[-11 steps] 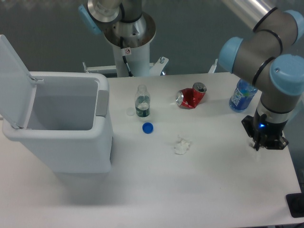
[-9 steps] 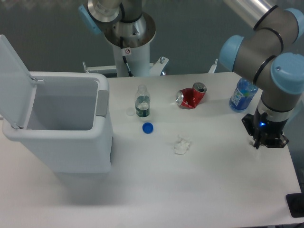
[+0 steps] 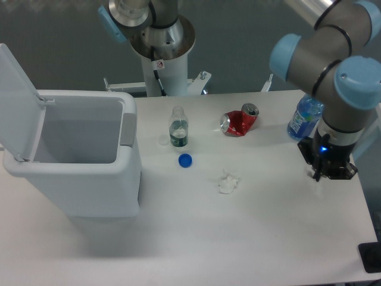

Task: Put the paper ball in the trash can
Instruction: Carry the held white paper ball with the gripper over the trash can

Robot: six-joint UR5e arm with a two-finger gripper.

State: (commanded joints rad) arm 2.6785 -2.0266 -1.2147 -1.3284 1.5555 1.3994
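My gripper (image 3: 322,174) was well above the table (image 3: 256,238); I couldn't tell my fingers' state. A paper ball was visible on the table, and the trash can (image 3: 89,179) stood open.

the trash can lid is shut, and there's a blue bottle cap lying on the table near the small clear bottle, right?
Not quite. The trash can has its lid flipped up and open, so the inside of the bin shows in the fixed camera view. The rest holds: the blue bottle cap lies on the table just in front of the small clear bottle.
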